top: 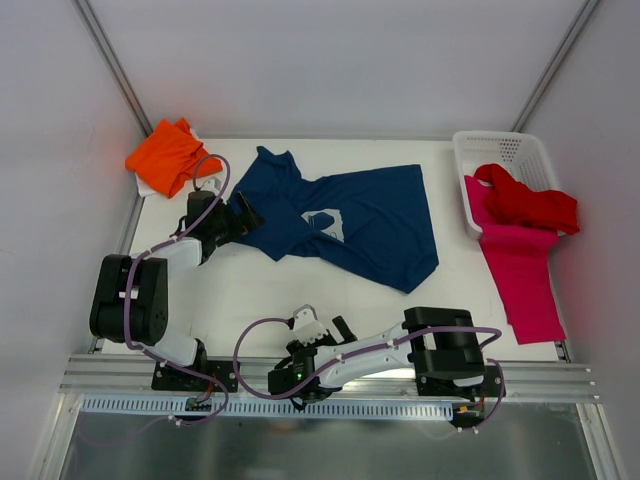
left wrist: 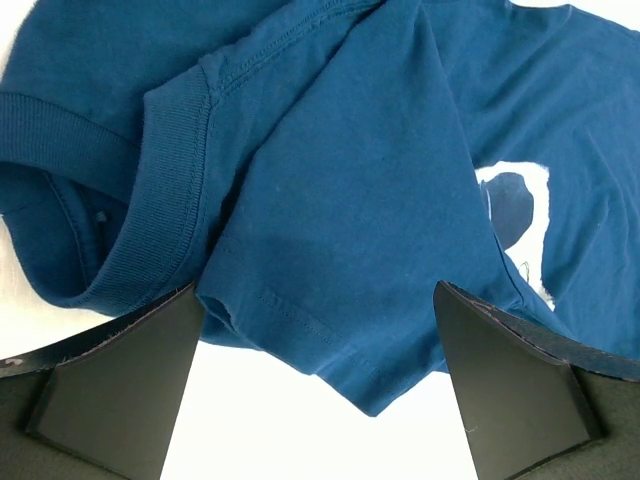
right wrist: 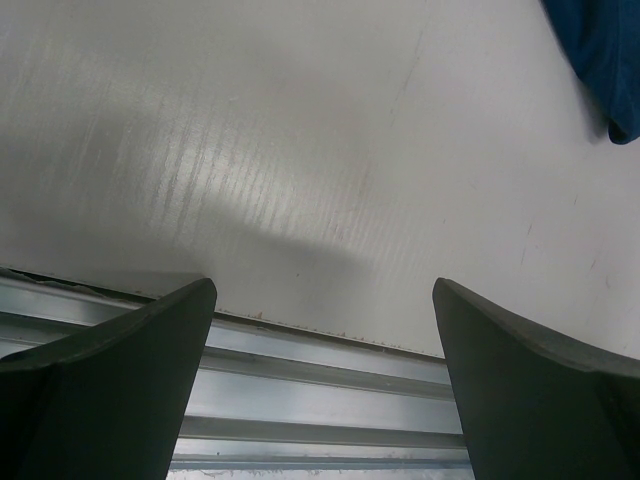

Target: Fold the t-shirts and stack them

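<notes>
Orange t-shirt (top: 168, 155) sits bunched at the far left corner of the table (top: 250, 290), well apart from the work area; looks parked there, whether as the start of the stack or just waiting I cannot tell. Left gripper (top: 240, 215) is released, jaws wide, low over the left side of the navy t-shirt (top: 370, 215). The left wrist view shows the fingers (left wrist: 120, 380) straddling the hem of a short sleeve (left wrist: 340, 300) that lies folded in over the chest, with the ribbed collar (left wrist: 175, 200) just beside it. Probably lined up to pinch that sleeve or shoulder, nothing gripped yet. The navy shirt lies spread but crooked and wrinkled across the middle of the table, pale print (top: 325, 225) facing up, so it needs flattening before any fold. Right gripper (top: 322, 322) is also released and empty, parked at the near edge above the metal rail (right wrist: 330, 400), apart from the navy hem, likely keeping out of the left arm's way. White basket (top: 500, 150) stands at the far right corner. Red t-shirt (top: 530, 205) is heaped over its near rim, and the magenta t-shirt (top: 525, 275) trails out under it along the right edge toward the near right corner. Both are unfolded.
</notes>
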You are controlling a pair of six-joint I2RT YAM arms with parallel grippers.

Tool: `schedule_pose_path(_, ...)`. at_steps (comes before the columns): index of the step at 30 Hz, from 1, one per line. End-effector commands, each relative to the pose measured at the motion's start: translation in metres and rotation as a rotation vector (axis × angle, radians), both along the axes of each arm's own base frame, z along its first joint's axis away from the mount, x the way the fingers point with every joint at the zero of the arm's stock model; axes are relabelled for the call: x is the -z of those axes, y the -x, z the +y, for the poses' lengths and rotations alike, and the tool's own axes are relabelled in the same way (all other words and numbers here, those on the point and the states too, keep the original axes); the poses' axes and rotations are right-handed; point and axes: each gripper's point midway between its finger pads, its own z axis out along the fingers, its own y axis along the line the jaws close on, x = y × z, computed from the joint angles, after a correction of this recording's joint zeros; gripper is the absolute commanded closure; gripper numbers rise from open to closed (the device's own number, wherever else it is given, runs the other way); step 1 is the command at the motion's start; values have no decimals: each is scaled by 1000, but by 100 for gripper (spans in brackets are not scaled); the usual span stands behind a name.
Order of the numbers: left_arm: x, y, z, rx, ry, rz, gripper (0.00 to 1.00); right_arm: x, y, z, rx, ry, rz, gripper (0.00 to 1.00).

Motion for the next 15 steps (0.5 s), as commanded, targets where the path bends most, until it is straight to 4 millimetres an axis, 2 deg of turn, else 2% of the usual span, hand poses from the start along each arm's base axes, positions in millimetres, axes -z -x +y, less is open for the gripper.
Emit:
schedule_pose_path(1, -22, -12, -8, 24, 11, -67, 1, 54, 18, -15, 63, 62, 145, 1)
schedule_pose_path(11, -16, -14, -3, 5, -19, -57, 1, 54, 18, -16, 65, 60, 145, 0)
schedule_pose_path(15, -12, -17, -1, -2, -26, -49, 8, 54, 18, -17, 66, 61, 144, 1)
